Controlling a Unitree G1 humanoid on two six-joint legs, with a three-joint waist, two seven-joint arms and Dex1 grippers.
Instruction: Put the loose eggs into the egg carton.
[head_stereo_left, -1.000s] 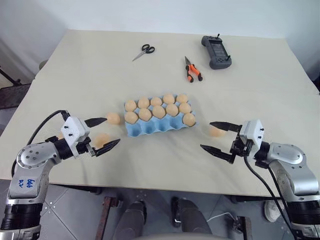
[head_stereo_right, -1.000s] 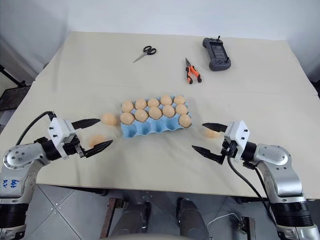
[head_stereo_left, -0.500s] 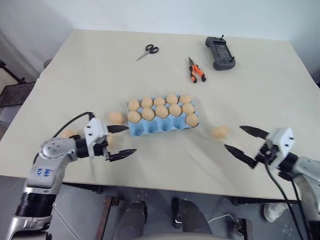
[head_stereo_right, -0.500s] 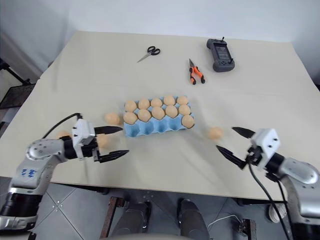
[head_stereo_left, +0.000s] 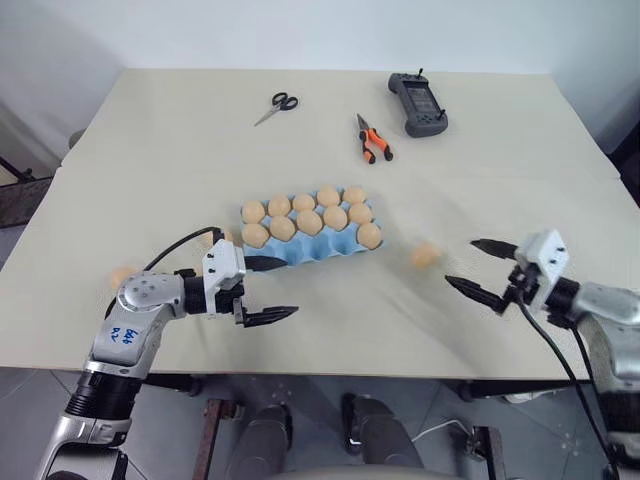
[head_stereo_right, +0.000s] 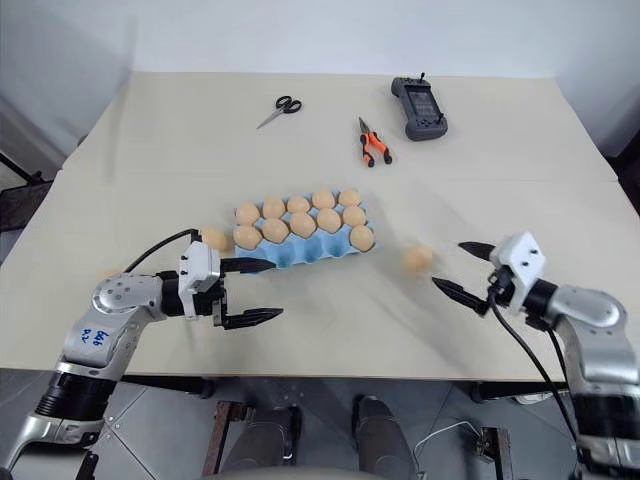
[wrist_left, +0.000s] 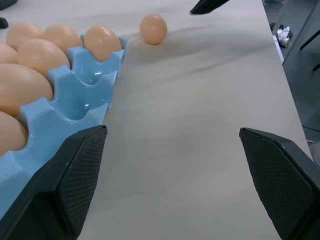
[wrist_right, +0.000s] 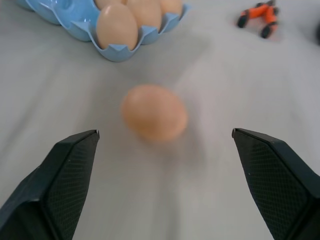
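Ten pale tan-orange oval eggs sit in the far two rows of the light blue moulded pulp egg carton (head_stereo_left: 305, 235), which lies mid-way across the beige surface (head_stereo_left: 480, 180); the near row of cups looks bare but for one egg at its right end, so by my reckoning the job is well along but not finished. Four loose eggs seem to be left: one (head_stereo_left: 424, 254) lies on the surface just right of the carton, a second (head_stereo_right: 212, 239) sits close to the carton's left end, a blurred third (head_stereo_left: 122, 275) rests out near the left edge, and a fourth is hidden by the left claw.

The left claw (head_stereo_left: 266, 290) hangs spread wide and empty just in front of the carton's near-left corner. The right claw (head_stereo_left: 480, 270) is likewise wide open and grips nothing; it faces the right-hand egg from near by, apart from it.

The left wrist view shows the glossy hollow cups of the near row up close (the head views leave them half-guessed), with a black fingertip of the right claw at its far edge. In the right wrist view, that loose egg (wrist_right: 154, 112) sits squarely between the open fingers. Grey scissors (head_stereo_left: 271, 105), orange-handled pliers (head_stereo_left: 372, 141) and a dark handheld controller (head_stereo_left: 417, 102) lie at the far side.
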